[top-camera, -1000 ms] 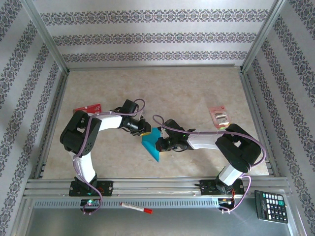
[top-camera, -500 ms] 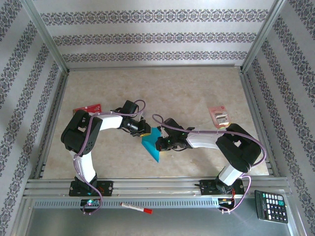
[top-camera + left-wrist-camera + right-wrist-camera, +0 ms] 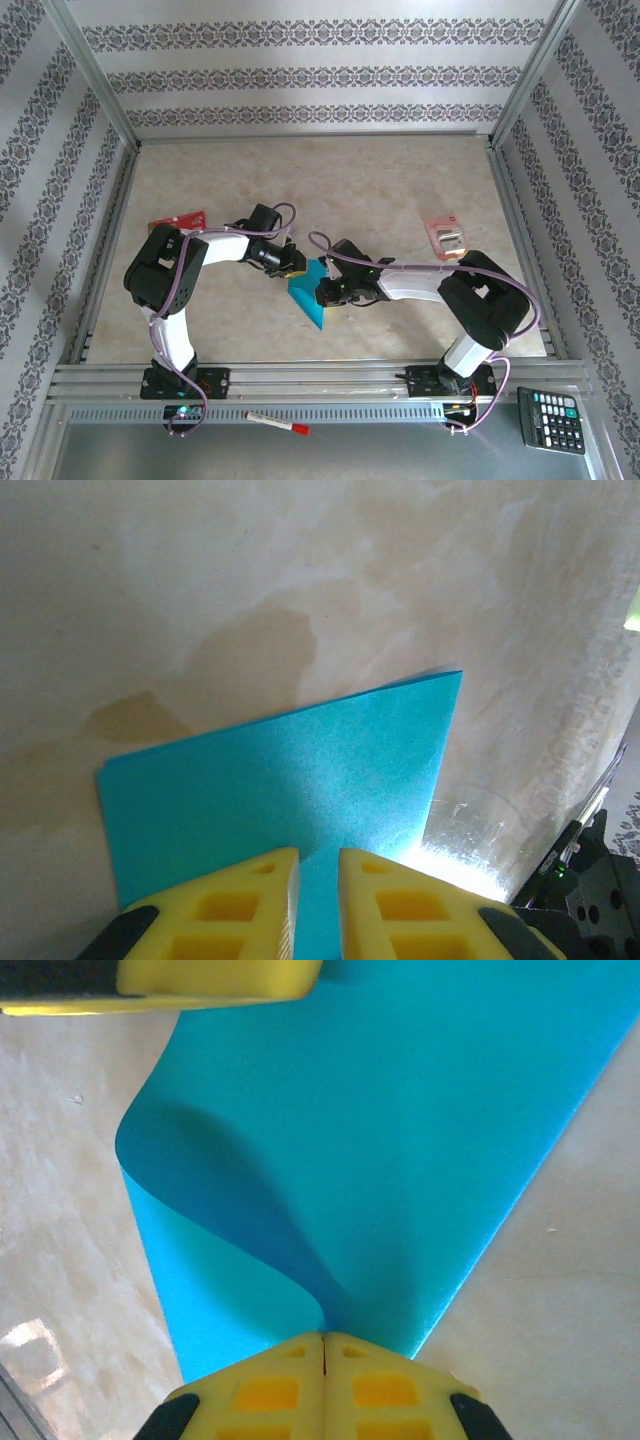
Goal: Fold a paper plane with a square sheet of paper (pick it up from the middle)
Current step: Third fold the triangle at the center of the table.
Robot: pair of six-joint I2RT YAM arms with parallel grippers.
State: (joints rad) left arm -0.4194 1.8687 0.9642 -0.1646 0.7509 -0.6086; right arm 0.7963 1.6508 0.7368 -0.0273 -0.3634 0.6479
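Centrally, square sheet of paper (image 3: 308, 298) curled over, right tool (image 3: 323, 1340) pinching its fold, left tool (image 3: 318, 858) narrowly parted over it

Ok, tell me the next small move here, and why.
Probably: the right gripper lowers its pinched edge of the square sheet of paper toward the table. It is shut on that edge, the fold is a loose curl, not a crease, and the left gripper sits over the sheet's other side.

One teal sheet of paper (image 3: 308, 298), two robot arms (image 3: 170, 280) (image 3: 470, 300), two red-and-white packets (image 3: 178, 220) (image 3: 446, 236), one calculator (image 3: 551, 418), one marker pen (image 3: 278, 423).
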